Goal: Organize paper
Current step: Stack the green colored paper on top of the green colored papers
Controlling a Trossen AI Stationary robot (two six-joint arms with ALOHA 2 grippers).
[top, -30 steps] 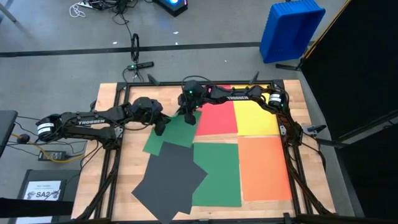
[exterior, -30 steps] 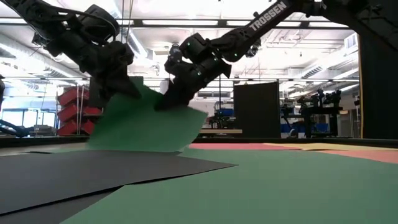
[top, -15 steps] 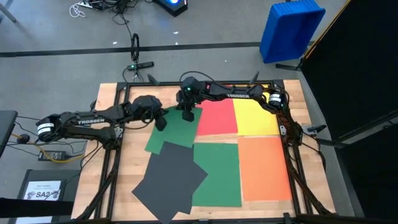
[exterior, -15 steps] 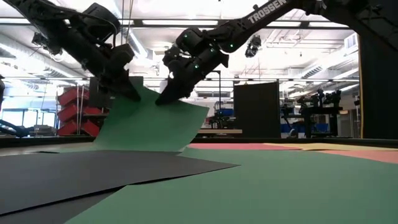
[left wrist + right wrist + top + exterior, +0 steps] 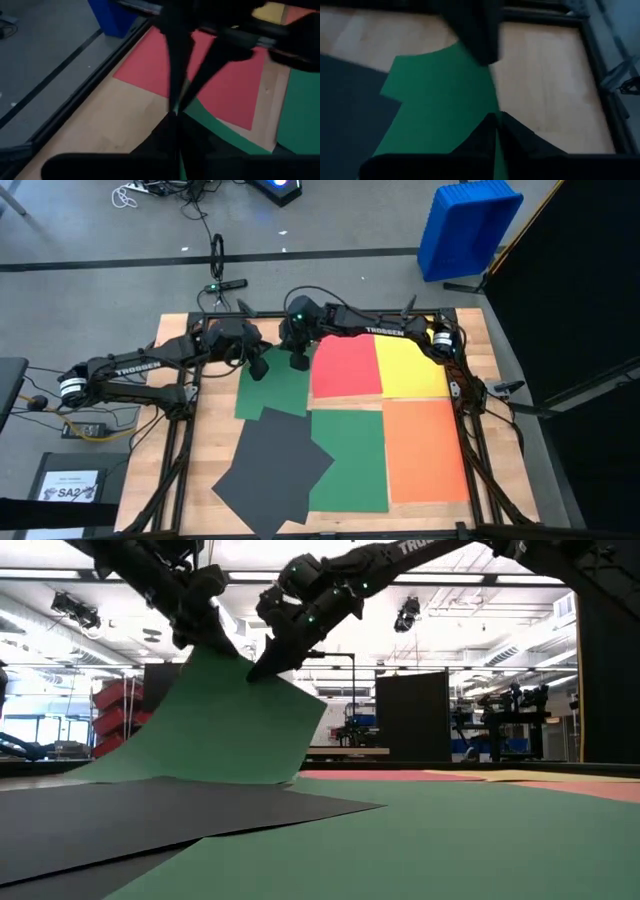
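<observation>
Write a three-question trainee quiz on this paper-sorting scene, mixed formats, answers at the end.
1. True or false: the left gripper and the right gripper are both shut on the same green sheet.
2. Which sheet lies flat between that green sheet and the yellow sheet? A) orange B) red C) dark grey
3. Fill in: the lifted sheet's lower edge is tucked under the ___ sheet.

Key: 1 true. 2 B, the red sheet. 3 dark grey.
</observation>
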